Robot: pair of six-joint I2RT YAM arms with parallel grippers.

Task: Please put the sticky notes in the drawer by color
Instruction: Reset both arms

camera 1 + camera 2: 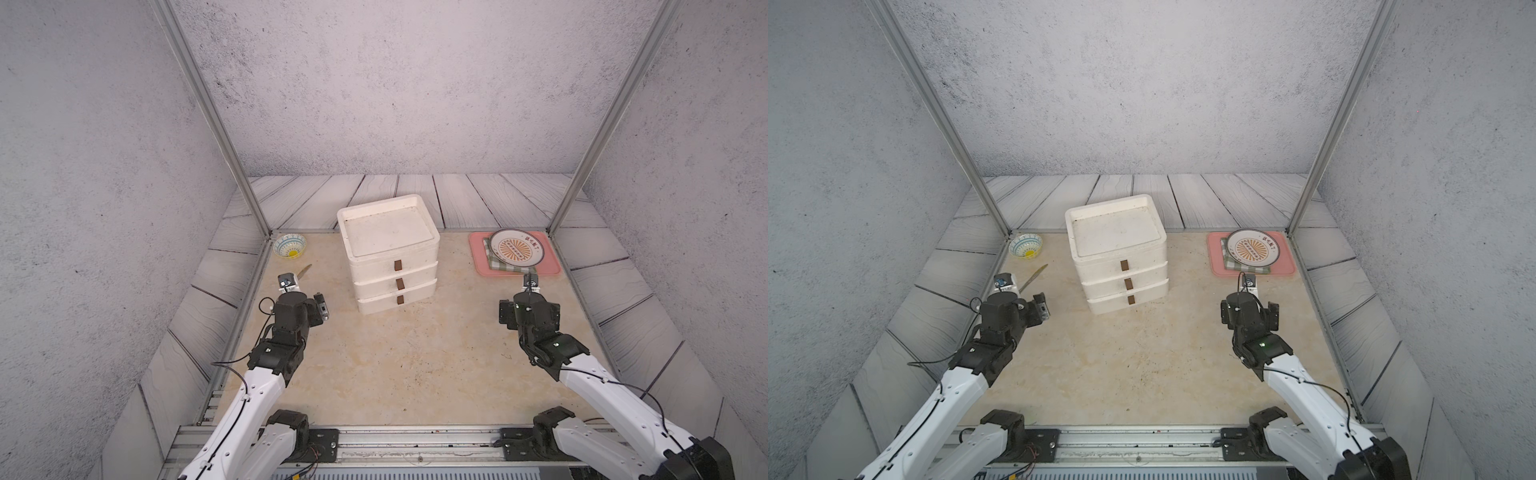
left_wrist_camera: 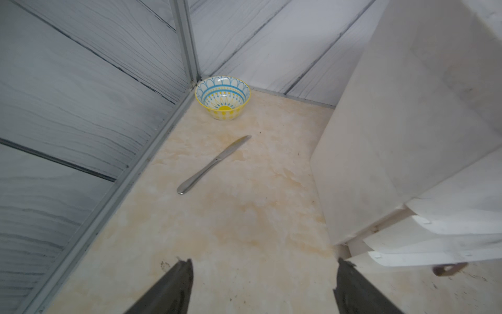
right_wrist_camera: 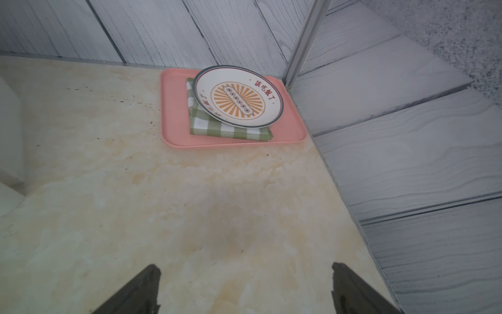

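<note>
While both arms hang low over the table [image 1: 395, 365], each claw stands open with nothing between its fingers. The left claw [image 2: 264, 265] shows two dark fingers [image 2: 173, 288] wide apart above the table top, and the right claw [image 3: 245, 267] looks the same.

The drawer [image 1: 374, 266] stands in the middle of the table, toward the back. In both top views its three drawers are pushed in, each with a small dark brown handle [image 1: 397, 264] at the front, and its rimmed top is white. Where the sticky notes are I cannot tell from these views.

The left claw is to the left of the drawer and points toward a knife [image 2: 214, 164] lying flat and a patterned bowl [image 2: 222, 98] in the back left corner. The right claw points toward a pink tray [image 3: 173, 108] in the back right corner, where a plate [image 3: 239, 98] rests on a green checked cloth [image 3: 231, 133].
</note>
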